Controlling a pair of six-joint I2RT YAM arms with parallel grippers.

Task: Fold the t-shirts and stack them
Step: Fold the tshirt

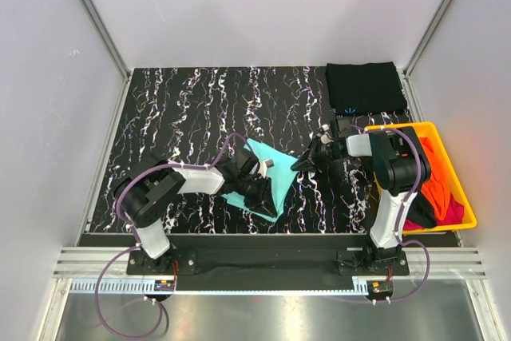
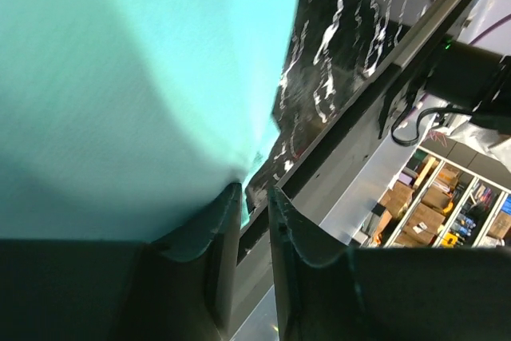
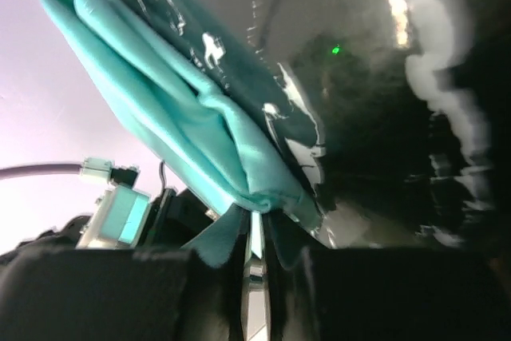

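Teal t-shirt (image 1: 267,172) lies folded on the table (image 1: 176,117); right fingers (image 3: 219,237) pinch its corner, left fingers (image 2: 215,221) narrow, grip unclear. Uneven pulling could undo the fold.

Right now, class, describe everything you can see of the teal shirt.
The teal shirt is plain, soft, light-teal cloth with no print, folded into a layered packet. It lies skewed on the table between the two arms, toward the near edge. The right gripper appears to pinch a corner of it; the left gripper is at the near corner, its grip unclear.
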